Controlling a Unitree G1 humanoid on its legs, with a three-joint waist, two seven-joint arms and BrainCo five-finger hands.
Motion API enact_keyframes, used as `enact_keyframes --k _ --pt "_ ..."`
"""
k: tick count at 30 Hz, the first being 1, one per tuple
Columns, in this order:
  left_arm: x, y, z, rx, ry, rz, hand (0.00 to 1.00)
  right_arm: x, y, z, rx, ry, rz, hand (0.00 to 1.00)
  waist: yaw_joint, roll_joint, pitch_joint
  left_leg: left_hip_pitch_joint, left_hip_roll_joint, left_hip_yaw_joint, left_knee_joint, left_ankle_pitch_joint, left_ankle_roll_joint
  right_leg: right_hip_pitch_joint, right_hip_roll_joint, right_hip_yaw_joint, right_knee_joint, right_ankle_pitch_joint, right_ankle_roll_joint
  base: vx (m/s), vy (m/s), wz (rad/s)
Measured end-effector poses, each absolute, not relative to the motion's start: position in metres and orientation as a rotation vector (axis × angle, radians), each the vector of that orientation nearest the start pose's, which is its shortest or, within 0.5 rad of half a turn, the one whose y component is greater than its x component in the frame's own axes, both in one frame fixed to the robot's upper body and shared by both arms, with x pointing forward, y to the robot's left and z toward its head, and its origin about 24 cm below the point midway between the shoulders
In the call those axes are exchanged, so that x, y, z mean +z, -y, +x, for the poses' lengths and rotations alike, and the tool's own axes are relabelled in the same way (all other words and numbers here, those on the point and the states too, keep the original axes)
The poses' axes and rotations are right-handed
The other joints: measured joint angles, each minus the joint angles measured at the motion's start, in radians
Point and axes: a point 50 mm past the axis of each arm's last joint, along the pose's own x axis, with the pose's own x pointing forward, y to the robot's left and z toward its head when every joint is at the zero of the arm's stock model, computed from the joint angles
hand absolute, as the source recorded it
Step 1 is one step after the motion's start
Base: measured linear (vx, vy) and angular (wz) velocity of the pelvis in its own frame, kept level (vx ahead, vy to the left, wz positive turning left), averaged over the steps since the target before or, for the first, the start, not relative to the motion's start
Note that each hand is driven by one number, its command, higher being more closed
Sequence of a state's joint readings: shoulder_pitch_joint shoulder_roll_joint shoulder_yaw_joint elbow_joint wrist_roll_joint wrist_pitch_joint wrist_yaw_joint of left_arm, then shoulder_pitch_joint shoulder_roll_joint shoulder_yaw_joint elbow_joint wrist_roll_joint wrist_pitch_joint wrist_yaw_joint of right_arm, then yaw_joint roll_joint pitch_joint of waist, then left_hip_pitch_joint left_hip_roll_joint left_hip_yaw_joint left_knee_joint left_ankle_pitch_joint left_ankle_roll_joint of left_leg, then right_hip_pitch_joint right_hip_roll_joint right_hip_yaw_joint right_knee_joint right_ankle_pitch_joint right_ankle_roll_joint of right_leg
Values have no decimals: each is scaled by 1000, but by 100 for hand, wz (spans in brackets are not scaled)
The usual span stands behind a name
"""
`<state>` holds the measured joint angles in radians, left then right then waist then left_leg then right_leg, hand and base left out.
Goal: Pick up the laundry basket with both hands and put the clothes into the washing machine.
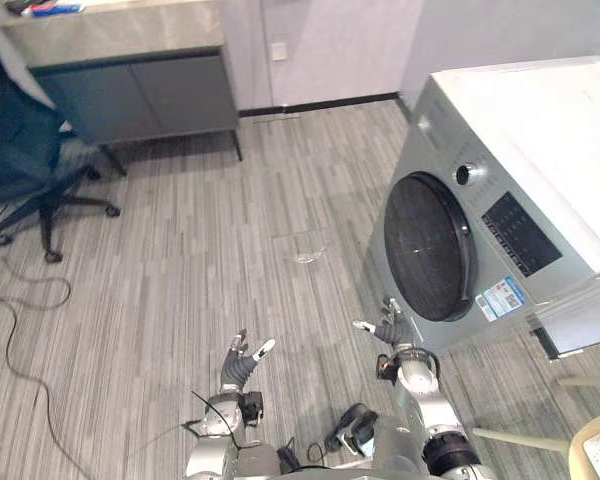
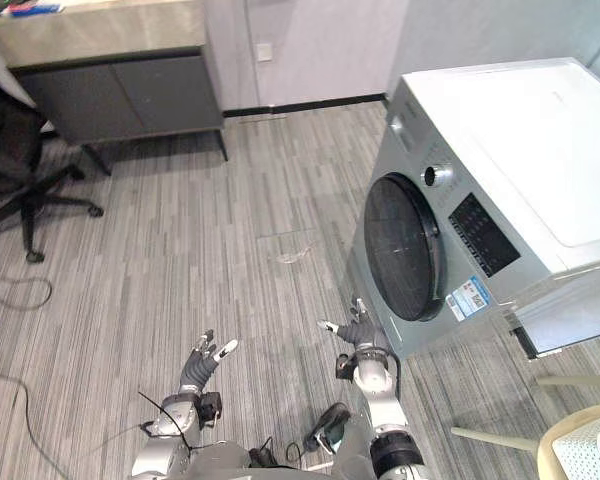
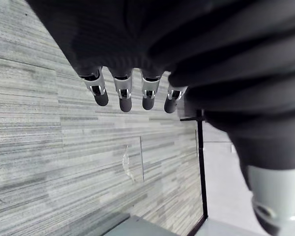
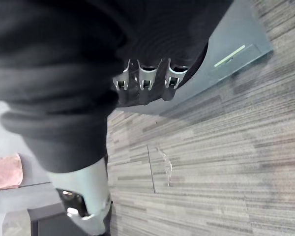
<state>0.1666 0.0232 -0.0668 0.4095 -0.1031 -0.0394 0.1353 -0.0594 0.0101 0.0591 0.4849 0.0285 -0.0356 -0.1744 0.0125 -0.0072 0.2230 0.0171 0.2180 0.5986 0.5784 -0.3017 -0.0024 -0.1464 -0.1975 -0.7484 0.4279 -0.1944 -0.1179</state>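
The grey front-loading washing machine (image 1: 500, 190) stands at the right, its round dark door (image 1: 427, 247) shut. Low in the eye views, my left hand (image 1: 242, 362) hovers over the striped floor with its fingers (image 3: 120, 93) straight and nothing in them. Just in front of the machine's lower corner is my right hand (image 1: 390, 332), also open and empty, its fingers (image 4: 145, 86) pointing toward the machine's base (image 4: 236, 44). At the lower right corner a white perforated container (image 2: 585, 452), possibly the basket, rests on a beige chair (image 1: 592, 440).
A grey cabinet (image 1: 130, 80) with a stone top lines the far wall, with a dark office chair (image 1: 30, 165) to its left. A clear plastic scrap (image 1: 305, 250) lies mid-floor. A pink thing (image 4: 5, 172) that I cannot identify appears far off at the left edge of the right wrist view.
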Motion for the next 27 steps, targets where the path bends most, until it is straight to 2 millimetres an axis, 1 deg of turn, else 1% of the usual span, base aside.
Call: enact_keyframes --k 1,2,3,4,6,7,8,9,10,11,12,13,14,15,16,18,19,21,23,24,26,27 --pt "-81 -155 181 143 -538 -45 0 -52 140 237 -106 -399 -21 0 0 14 -1 -36 76 -32 152 12 5 36 54 12 -33 -10 7 145 -137 -48" --pt "-81 -155 180 144 -540 -51 0 -52 142 234 -110 -397 -25 0 6 21 1 -71 127 -53 267 45 16 59 88 31 -54 -17 -2 155 -137 -77" --pt "-86 -155 176 151 -561 -64 0 -52 141 231 -101 -392 -29 0 9 21 -3 -118 165 -98 364 62 18 75 114 67 -70 -25 -8 163 -76 -101" --pt "-90 -154 172 158 -585 -72 0 -50 141 230 -101 -384 -27 0 6 17 -5 -150 164 -135 372 54 16 75 117 106 -75 -26 -8 178 -17 -109" --pt "-93 -152 169 157 -604 -77 0 -53 141 225 -107 -395 -26 0 0 10 -2 -176 156 -171 307 35 -8 75 118 161 -85 -16 -10 145 18 -93" --pt "-93 -148 169 153 -607 -85 0 -58 142 218 -112 -420 -26 0 1 9 -2 -184 136 -233 197 33 -13 75 119 204 -97 1 3 118 53 -116" --pt "-94 -146 168 167 -611 -102 0 -63 142 212 -115 -443 -30 0 1 15 -7 -172 101 -317 54 41 -27 67 124 245 -107 15 10 112 70 -124" --pt "-94 -144 167 171 -613 -110 0 -65 142 208 -115 -453 -37 0 0 22 -11 -165 86 -358 -22 55 -49 59 128 264 -110 20 16 118 117 -123" --pt "-94 -141 167 175 -615 -123 0 -69 144 201 -114 -474 -68 0 -6 39 -21 -147 68 -398 -149 100 -102 43 136 306 -110 29 30 139 174 -94" --pt "-95 -136 166 178 -621 -127 0 -72 147 194 -129 -488 -79 0 -30 64 -33 -143 56 -404 -239 182 -118 30 143 321 -105 30 48 141 208 -73" --pt "-96 -137 167 177 -620 -121 0 -73 146 191 -134 -496 -83 0 -39 58 -33 -141 49 -401 -251 189 -136 24 134 333 -92 25 58 129 223 -33" --pt "-95 -137 170 165 -617 -107 0 -73 143 187 -142 -495 -78 0 -56 31 -42 -115 13 -381 -290 197 -129 10 99 349 -74 22 77 102 172 -14" --pt "-94 -136 171 152 -613 -101 0 -70 142 186 -152 -483 -77 0 -57 21 -43 -102 0 -370 -314 204 -119 5 84 358 -69 22 87 117 173 -13" --pt "-93 -134 174 134 -602 -91 0 -63 143 187 -165 -451 -72 0 -56 13 -44 -80 -30 -346 -354 217 -104 -1 57 372 -65 26 105 114 212 -7" --pt "-92 -130 175 114 -596 -88 0 -56 144 191 -169 -413 -82 0 -57 14 -44 -70 -56 -339 -380 226 -92 -3 36 380 -72 35 121 89 216 -4" --pt "-90 -128 175 100 -588 -83 0 -45 144 199 -176 -357 -106 0 -50 16 -43 -63 -82 -320 -405 231 -85 -12 18 398 -85 50 142 51 207 -10" --pt "-90 -129 174 99 -587 -78 0 -39 142 207 -176 -324 -128 0 -48 18 -41 -73 -95 -309 -406 231 -85 -23 5 407 -90 58 151 22 167 -16" --pt "-90 -130 174 97 -584 -76 0 -30 142 219 -182 -276 -150 0 -46 27 -31 -81 -105 -295 -406 231 -85 -33 0 420 -109 81 157 -13 134 -17" --pt "-83 -130 179 90 -546 -77 0 -5 146 247 -224 -163 -191 0 -48 51 -1 -114 -119 -284 -405 233 -82 -55 -8 430 -149 123 168 -70 149 -15" --pt "-82 -129 179 88 -538 -77 0 -2 147 250 -235 -150 -200 0 -47 54 2 -119 -121 -281 -405 234 -81 -61 -9 433 -153 127 170 -75 83 -13" --pt "-71 -126 189 71 -472 -84 0 30 154 279 -305 -28 -222 0 -34 79 47 -164 -132 -263 -405 245 -64 -100 -13 453 -186 173 174 -129 88 -17" --pt "-69 -125 192 66 -458 -85 0 41 159 287 -342 11 -234 0 -31 90 61 -180 -134 -259 -405 247 -61 -110 -12 454 -206 190 176 -148 79 -13"
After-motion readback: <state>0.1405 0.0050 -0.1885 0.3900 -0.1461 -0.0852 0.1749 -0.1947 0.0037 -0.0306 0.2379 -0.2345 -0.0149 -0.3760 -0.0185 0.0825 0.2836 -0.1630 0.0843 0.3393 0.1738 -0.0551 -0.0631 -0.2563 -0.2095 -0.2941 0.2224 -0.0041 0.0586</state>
